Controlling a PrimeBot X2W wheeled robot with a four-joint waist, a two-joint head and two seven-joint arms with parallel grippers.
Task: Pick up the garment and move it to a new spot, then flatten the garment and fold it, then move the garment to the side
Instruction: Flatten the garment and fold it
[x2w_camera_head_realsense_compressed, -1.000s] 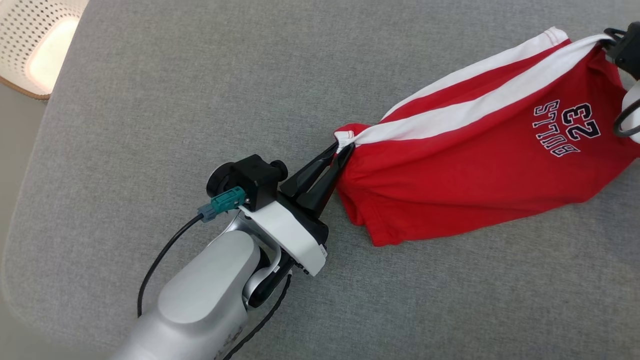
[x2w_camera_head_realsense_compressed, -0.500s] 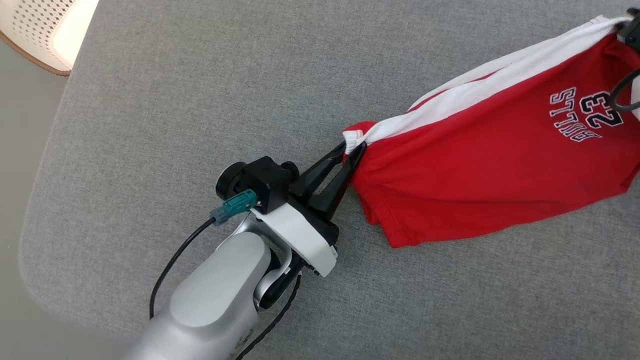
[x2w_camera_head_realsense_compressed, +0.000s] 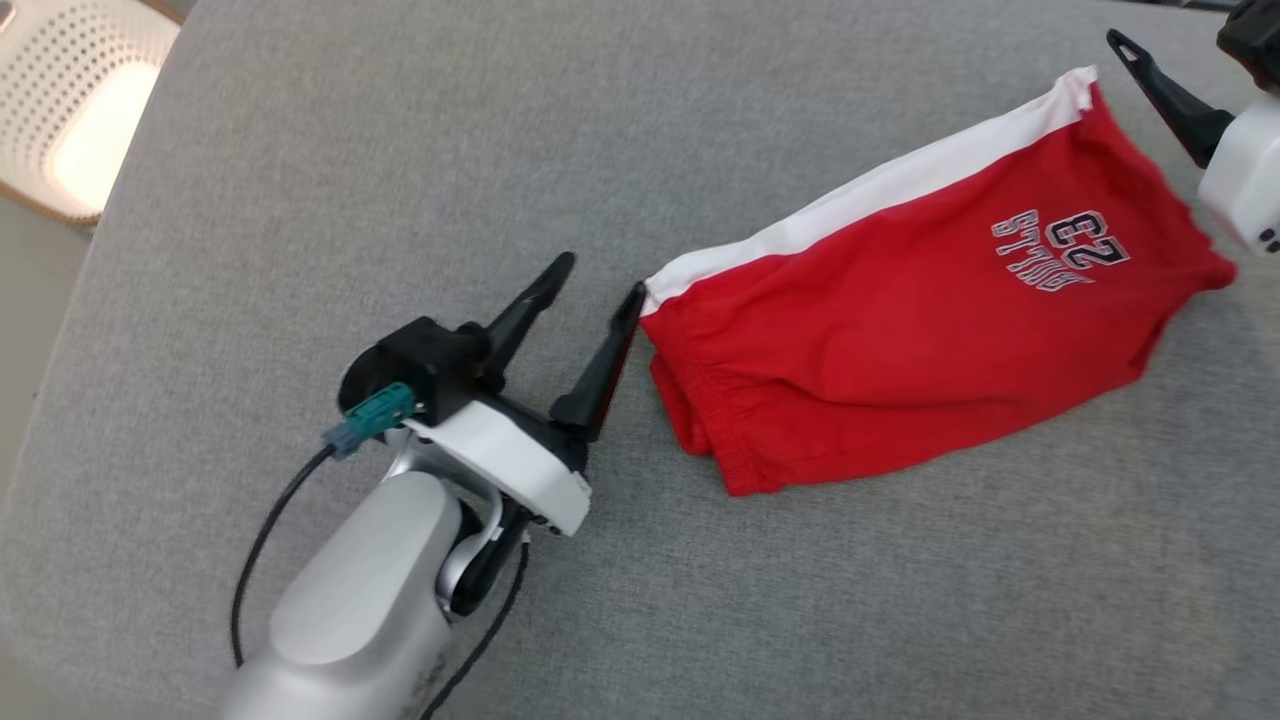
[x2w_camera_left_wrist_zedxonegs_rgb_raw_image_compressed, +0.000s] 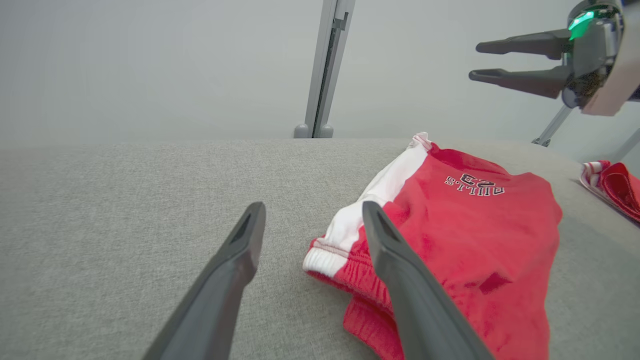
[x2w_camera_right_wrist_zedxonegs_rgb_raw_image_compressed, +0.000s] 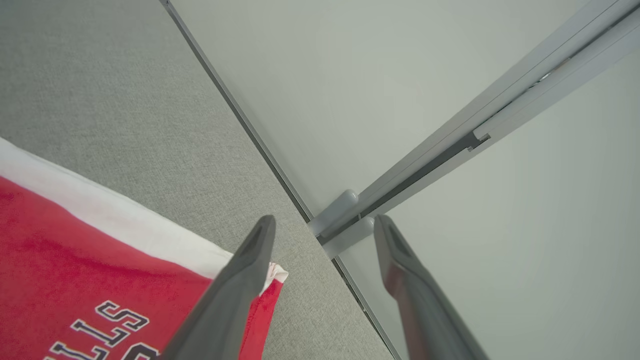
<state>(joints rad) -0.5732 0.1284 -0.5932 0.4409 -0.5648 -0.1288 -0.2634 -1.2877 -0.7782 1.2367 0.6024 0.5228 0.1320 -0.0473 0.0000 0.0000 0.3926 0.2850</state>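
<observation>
Shorts loose on counter, jaws of left gripper and right gripper released; bunched waistband liable to spoil folding.

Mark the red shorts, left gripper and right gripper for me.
red shorts (x2w_camera_head_realsense_compressed: 900, 330): head view, middle of the red panel.
left gripper (x2w_camera_head_realsense_compressed: 602, 275): head view, midway between its spread fingertips.
right gripper (x2w_camera_left_wrist_zedxonegs_rgb_raw_image_compressed: 474, 62): left wrist view, midway between its fingertips.

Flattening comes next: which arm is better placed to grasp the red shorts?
Left. The left gripper is open, low beside the waistband of the red shorts; the right gripper, also open, hangs above them.
</observation>
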